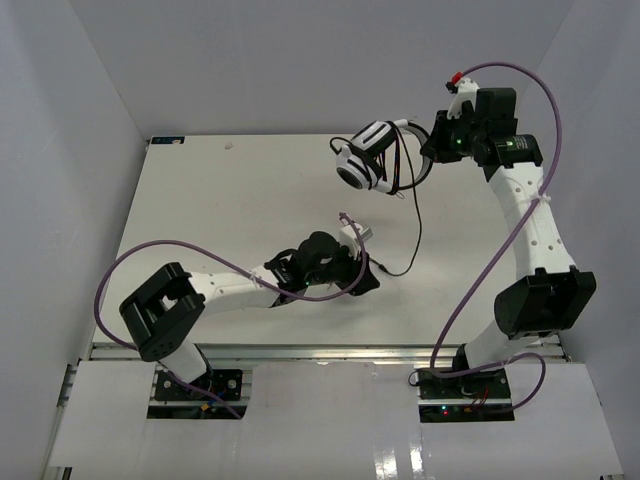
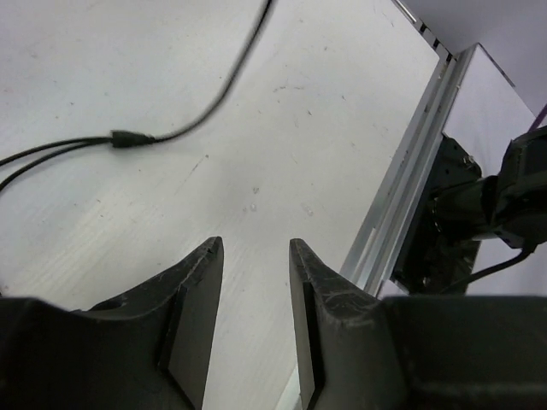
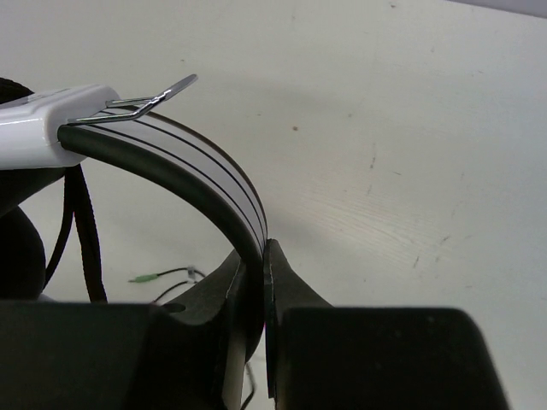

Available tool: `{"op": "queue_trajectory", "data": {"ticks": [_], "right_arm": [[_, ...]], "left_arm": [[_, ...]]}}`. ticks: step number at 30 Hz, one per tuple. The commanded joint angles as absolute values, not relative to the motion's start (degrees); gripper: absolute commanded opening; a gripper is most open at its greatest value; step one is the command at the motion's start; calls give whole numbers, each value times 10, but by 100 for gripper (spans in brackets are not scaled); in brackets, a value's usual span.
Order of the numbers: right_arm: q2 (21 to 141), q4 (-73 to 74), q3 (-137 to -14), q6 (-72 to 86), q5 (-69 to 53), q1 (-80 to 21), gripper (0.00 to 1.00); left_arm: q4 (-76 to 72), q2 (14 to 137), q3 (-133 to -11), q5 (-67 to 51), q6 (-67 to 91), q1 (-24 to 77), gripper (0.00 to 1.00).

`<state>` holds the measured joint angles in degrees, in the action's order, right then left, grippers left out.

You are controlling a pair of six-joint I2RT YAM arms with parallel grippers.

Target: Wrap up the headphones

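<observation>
Right wrist: headphones [image 3: 184,158] clamped within right pincer [image 3: 256,254].

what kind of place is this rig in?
Looks like a lab test cell, not a home: white table, plain panel walls around it, aluminium mounting rail along the near edge.

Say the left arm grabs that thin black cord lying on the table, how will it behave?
Probably floppy: the cord lies in loose curves on the table. Likely light: it hangs slack from the headphones in the right pincer. Being thin, it may slip out.
</observation>
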<state>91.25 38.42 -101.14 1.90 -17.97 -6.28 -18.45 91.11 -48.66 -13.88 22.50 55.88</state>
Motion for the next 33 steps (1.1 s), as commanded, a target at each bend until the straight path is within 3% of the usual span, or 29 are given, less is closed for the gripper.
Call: {"op": "queue_trajectory", "data": {"ticks": [1, 5, 7, 11, 18, 33], "right_arm": [[857, 345, -1027, 75, -279, -34, 8], [840, 345, -1025, 78, -298, -30, 8], [832, 345, -1023, 76, -300, -30, 8], [826, 344, -1020, 78, -311, -30, 8], [814, 338, -1007, 84, -324, -29, 8], [785, 328, -980, 94, -347, -30, 8]], "left_arm": [[-335, 875, -420, -88, 178, 559, 48], [-456, 872, -349, -89, 138, 560, 55], [-501, 875, -327, -88, 104, 560, 66], [-519, 895, -328, -77, 19, 562, 74], [-554, 981, -386, -29, -117, 562, 77], [-502, 1205, -642, -85, -154, 562, 73]]}}
